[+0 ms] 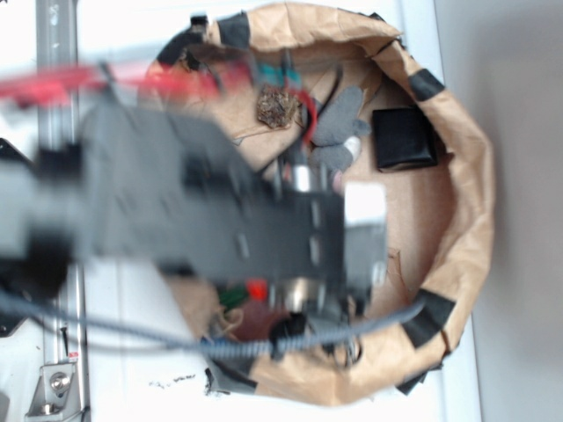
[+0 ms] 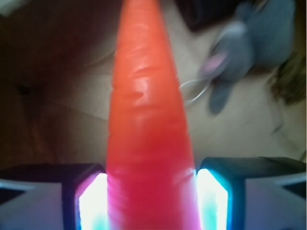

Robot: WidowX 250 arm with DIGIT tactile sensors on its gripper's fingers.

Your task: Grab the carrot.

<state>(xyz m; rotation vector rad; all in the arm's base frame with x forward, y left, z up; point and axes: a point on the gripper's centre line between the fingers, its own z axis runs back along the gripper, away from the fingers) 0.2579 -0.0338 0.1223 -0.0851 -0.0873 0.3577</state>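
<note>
The carrot (image 2: 146, 120), long, glossy and orange, runs up the middle of the wrist view and tapers toward the top. My gripper (image 2: 149, 191) is shut on its thick part, with the lit pads (image 2: 93, 201) pressed against both of its sides. The brown paper floor shows blurred beyond it. In the exterior view the blurred black arm covers the gripper. Only a small orange piece of the carrot (image 1: 255, 288) with a green bit beside it peeks out below the arm.
A brown-paper-lined bin (image 1: 471, 176) with black tape patches surrounds the work area. Inside it lie a grey plush toy (image 1: 339, 123), a black block (image 1: 403, 139) and a brown clump (image 1: 278, 107). A grey cable (image 1: 352, 330) crosses the near side.
</note>
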